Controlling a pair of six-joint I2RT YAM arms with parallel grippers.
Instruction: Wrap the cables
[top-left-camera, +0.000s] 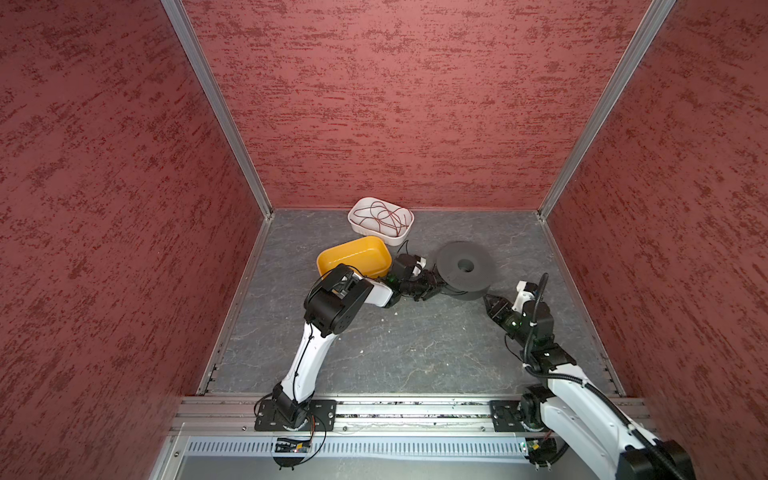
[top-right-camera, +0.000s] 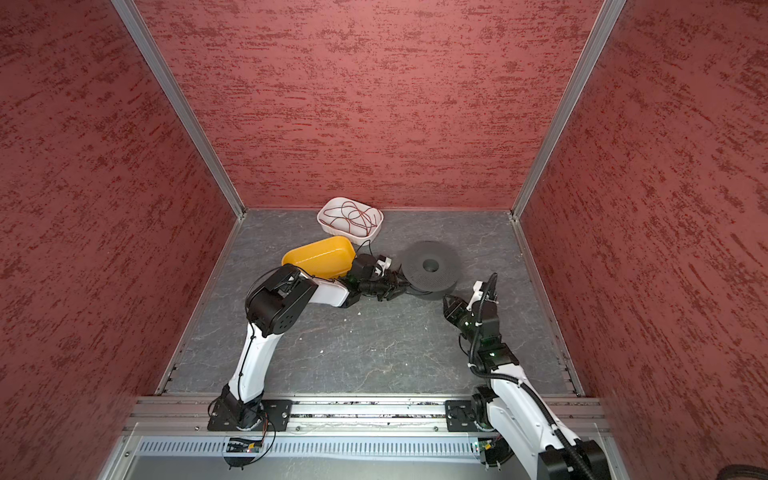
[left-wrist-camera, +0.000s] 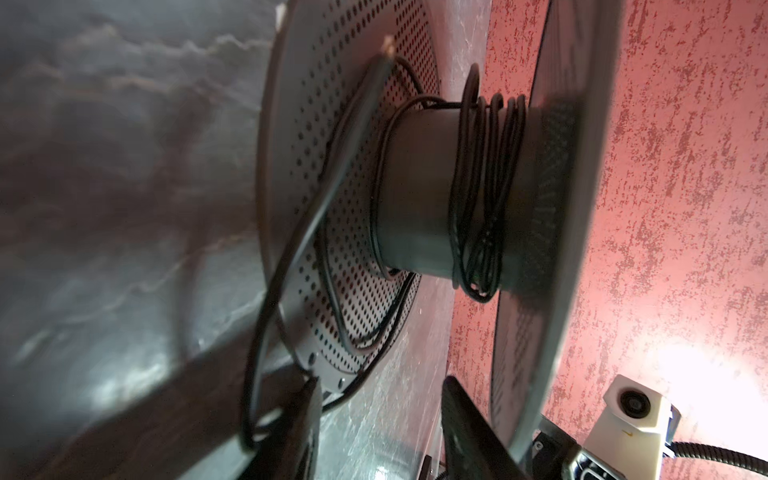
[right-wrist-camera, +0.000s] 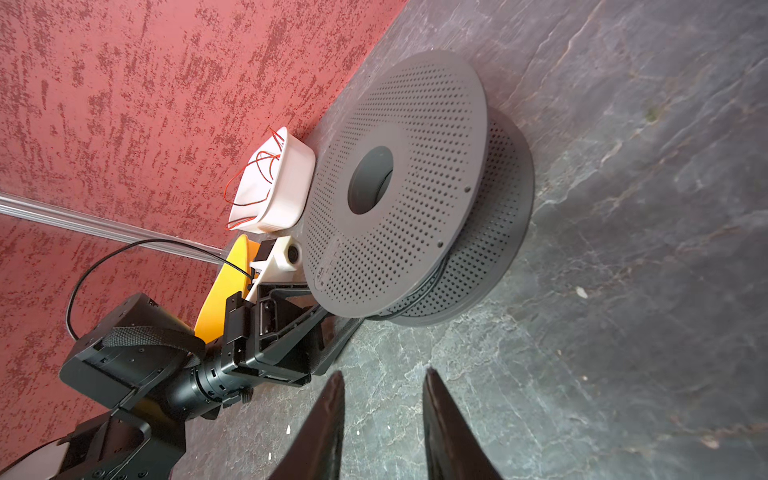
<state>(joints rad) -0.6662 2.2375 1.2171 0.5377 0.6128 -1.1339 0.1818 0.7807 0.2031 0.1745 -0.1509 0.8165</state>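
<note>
Beside spool (top-left-camera: 466, 266) on desk (top-left-camera: 415, 340): left claw (left-wrist-camera: 380, 382) jaws apart, gripping nothing. Cable (left-wrist-camera: 482, 187) few turns round spool, loose tail trailing past it. Right claw (right-wrist-camera: 384, 374) near, narrow gap, empty. Winding looks unfinished; next: grasp tail, lay more turns.

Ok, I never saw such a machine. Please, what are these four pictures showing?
Two robot arms work over a grey table. Two pictures look down from above; two come from cameras on the wrists. On the table: a grey spool with thin black wire wound on its core, a white tub of red wires, an empty yellow tub. The left gripper, its arm's two-finger claw, reaches between the spool's discs; the right gripper hovers beside it. Both are open, holding nothing.
</note>
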